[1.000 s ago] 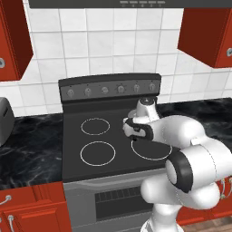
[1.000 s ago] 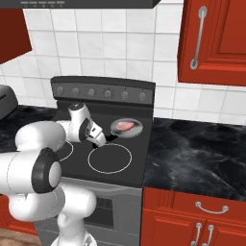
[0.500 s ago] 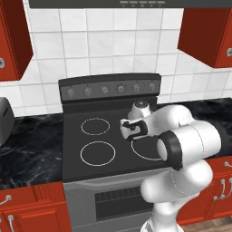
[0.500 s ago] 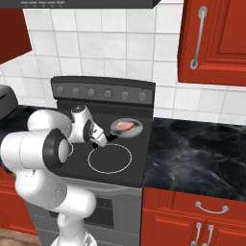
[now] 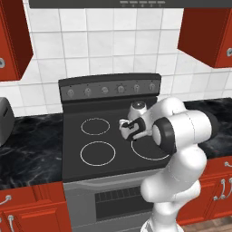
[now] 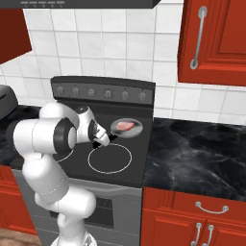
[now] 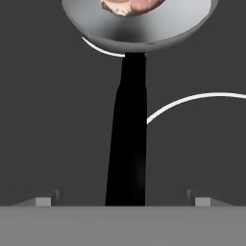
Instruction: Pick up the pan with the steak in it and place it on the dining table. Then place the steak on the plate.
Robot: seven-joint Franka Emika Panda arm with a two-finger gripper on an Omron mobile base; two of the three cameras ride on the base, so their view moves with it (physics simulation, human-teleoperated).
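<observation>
The pan (image 6: 127, 128) is a small grey round pan on the stove's back right burner, with the pinkish steak (image 6: 123, 126) lying inside it. In the hand view the pan (image 7: 139, 29) and steak (image 7: 132, 6) are at the top, and the black handle (image 7: 127, 134) runs straight down between the two fingertips. My gripper (image 7: 124, 199) is open, one finger on each side of the handle's end, without touching it. From the sides, the gripper (image 6: 98, 141) (image 5: 129, 129) hovers low over the stove. The dining table and the plate are out of view.
The dark stove top (image 5: 72, 140) has white burner rings and a knob panel (image 5: 108, 88) at the back. Black marble counters (image 6: 192, 158) flank it, with a grey appliance (image 5: 4, 120) on the left. Red cabinets (image 6: 216, 43) hang above.
The arm's elbow has swung up and over the stove. The hand has sunk a little and shifted toward the pan's handle. The jaws stay open.
</observation>
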